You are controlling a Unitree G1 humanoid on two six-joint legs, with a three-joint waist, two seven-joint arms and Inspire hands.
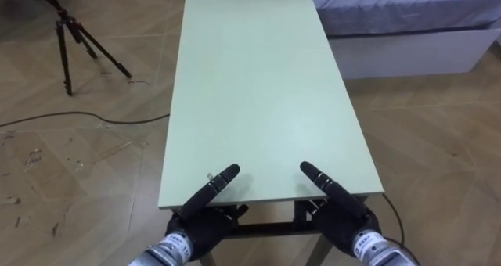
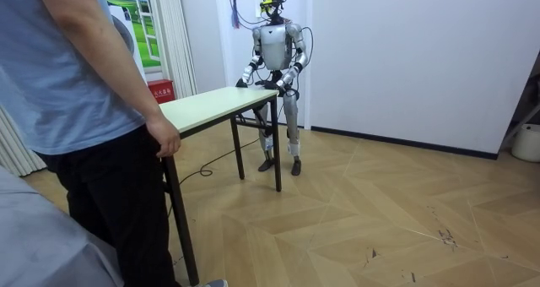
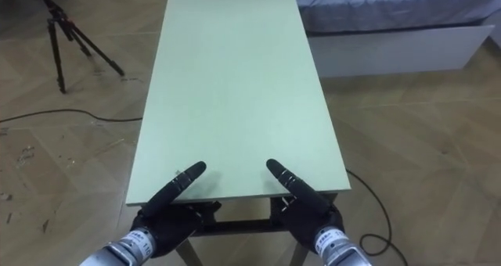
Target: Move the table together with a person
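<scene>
Left robot hand [image 1: 200, 215] and right robot hand [image 1: 344, 211] were both clamped on the near short edge of the desk [image 1: 258, 86]. On each, the thumb lay straight along the pale green top. The rest of the hand was tucked below the edge, against the dark frame under the desk. The two hands sat apart, the left near the desk's left corner and the right near its right corner, with bare top between them.

The desk was long and narrow and ran lengthwise away from the robot, level in the room view. The robot stood upright at one short end of the desk, close against it, with its arms lowered to the edge. A person [image 2: 76, 93] stood at the opposite short end, and the person's hand [image 2: 164, 139] was curled over the desk's edge there.

A bed [image 1: 407, 31] with a white base lay beside the far right part of the desk, and a dark tripod [image 1: 66, 31] stood off the desk's far left side. A wooden floor [image 1: 438, 141] in a herringbone pattern extended around the desk on all sides.
</scene>
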